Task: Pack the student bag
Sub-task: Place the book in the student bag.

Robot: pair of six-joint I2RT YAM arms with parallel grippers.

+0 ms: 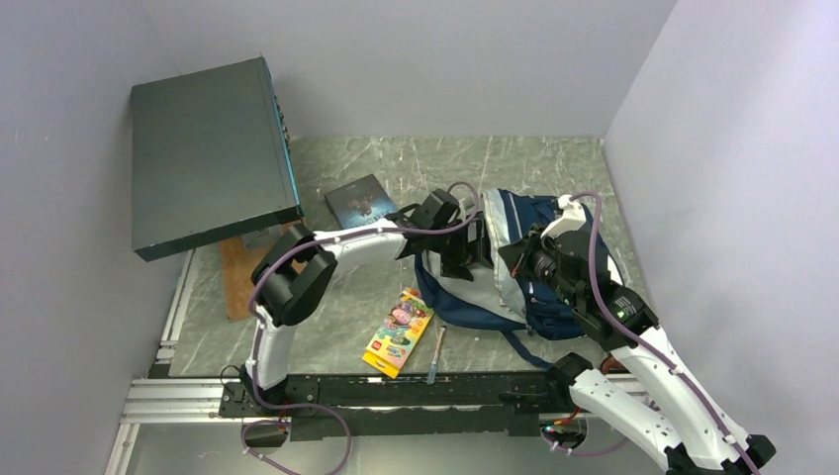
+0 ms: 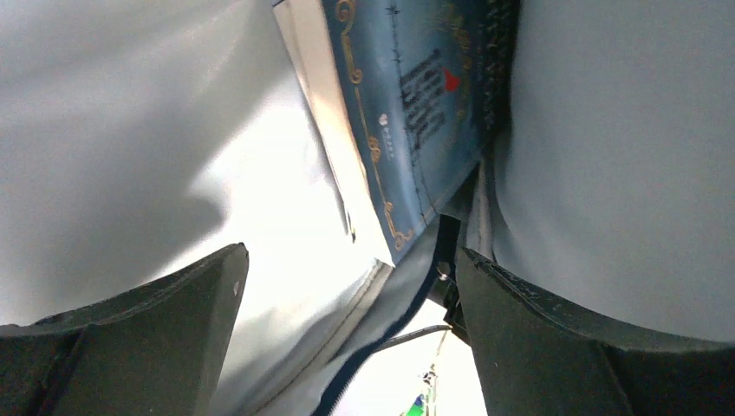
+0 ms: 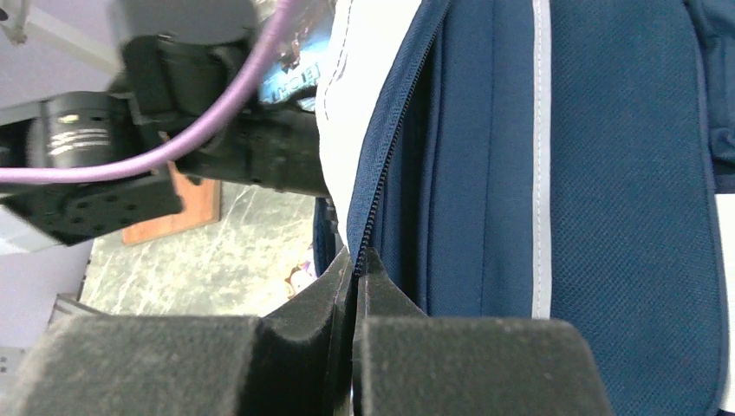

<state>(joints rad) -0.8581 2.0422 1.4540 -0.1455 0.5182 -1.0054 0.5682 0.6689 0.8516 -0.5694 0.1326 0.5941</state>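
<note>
Bag (image 1: 539,262) is lying open on the right half of the table (image 1: 326,317), with both grippers at its mouth.
Its navy woven cloth with thin pale stripes is slumping softly. The right gripper (image 3: 357,260) is pinching the zip edge with its matte black fingers pressed together. The left gripper (image 2: 347,260) is reaching inside, jaws spread wide, with a glossy blue book (image 2: 407,113) edged in gold scrollwork lying just beyond them against smooth pale lining. On the green marbled top a dark book (image 1: 361,203), a flat colourful pack (image 1: 399,332) and a pen (image 1: 436,354) are lying near the bag. At the far left a big flat box (image 1: 213,153) is tilting above a wooden board (image 1: 237,277). The left arm is hiding the bag's mouth from above, and the book's print is too blurred to read.
</note>
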